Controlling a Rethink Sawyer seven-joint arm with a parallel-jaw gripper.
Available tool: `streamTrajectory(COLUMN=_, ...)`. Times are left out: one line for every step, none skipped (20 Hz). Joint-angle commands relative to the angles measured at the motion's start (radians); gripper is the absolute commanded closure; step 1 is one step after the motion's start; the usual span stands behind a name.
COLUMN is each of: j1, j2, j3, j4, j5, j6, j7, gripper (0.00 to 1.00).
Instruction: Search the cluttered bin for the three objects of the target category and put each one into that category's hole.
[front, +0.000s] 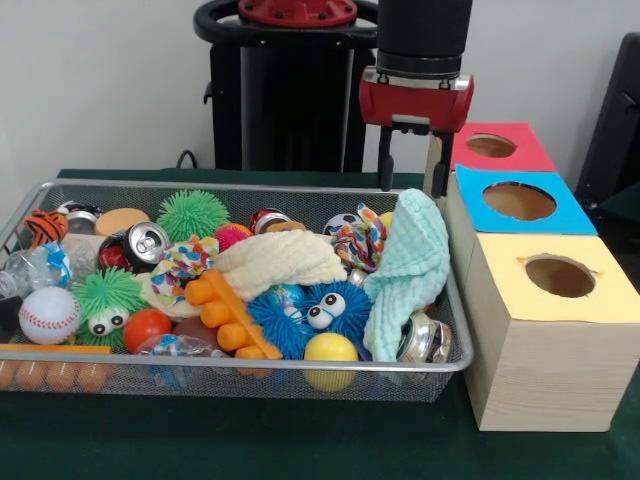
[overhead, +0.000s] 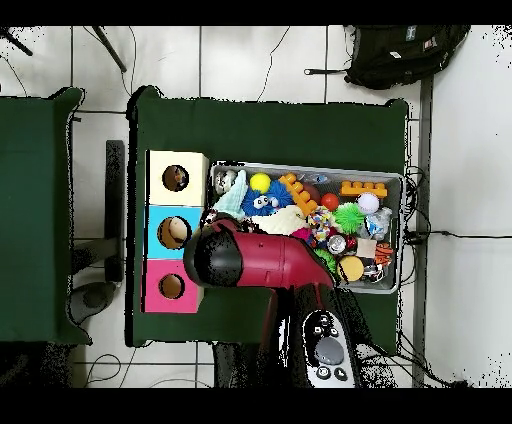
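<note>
Tool, fingers apart and empty, hangs over the wire mesh bin's corner by the wooden three-hole box. You've got two cloths: mint waffle-weave cloth draped over that rim, cream cloth mid-bin. Both soft, light; pinch a raised fold.

The red and black arm comes straight down, its wrist vertical, ending above the wire bin's far right corner. The gripper hangs empty just over that corner, with its two dark fingers pointing down and standing apart. From overhead, the arm's bulky red link stretches across the bin's robot-side rim, hiding the gripper beneath.
</note>
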Motion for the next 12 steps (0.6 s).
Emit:
streamTrajectory(j1=0.009, j2=0.024, j3=0.018, j4=-0.009, j5=-0.028, j6=0.036, j7=0.071, gripper=0.0)
streamTrajectory(j1=0.009, j2=0.024, j3=0.017, j4=-0.011, j5=-0.029, j6=0.038, j7=0.07, gripper=0.0)
streamTrajectory(j1=0.009, j2=0.023, j3=0.016, j4=-0.013, j5=-0.029, j6=0.038, j7=0.069, gripper=0.0)
streamTrajectory(j1=0.009, j2=0.023, j3=0.016, j4=-0.014, j5=-0.029, j6=0.039, j7=0.068, gripper=0.0)
streamTrajectory(j1=0.007, j2=0.023, j3=0.017, j4=-0.013, j5=-0.03, j6=0.038, j7=0.066, gripper=0.0)
streamTrajectory(j1=0.005, j2=0.022, j3=0.018, j4=-0.012, j5=-0.03, j6=0.038, j7=0.063, gripper=0.0)
streamTrajectory(j1=0.004, j2=0.021, j3=0.019, j4=-0.009, j5=-0.03, j6=0.037, j7=0.063, gripper=0.0)
streamTrajectory(j1=0.004, j2=0.02, j3=0.019, j4=-0.007, j5=-0.031, j6=0.037, j7=0.063, gripper=0.0)
streamTrajectory(j1=0.005, j2=0.019, j3=0.019, j4=-0.008, j5=-0.03, j6=0.038, j7=0.063, gripper=0.0)
streamTrajectory(j1=0.004, j2=0.018, j3=0.02, j4=-0.008, j5=-0.03, j6=0.04, j7=0.062, gripper=0.0)
streamTrajectory(j1=0.003, j2=0.017, j3=0.021, j4=-0.008, j5=-0.029, j6=0.041, j7=0.06, gripper=0.0)
streamTrajectory(j1=0.002, j2=0.017, j3=0.022, j4=-0.008, j5=-0.028, j6=0.041, j7=0.06, gripper=0.0)
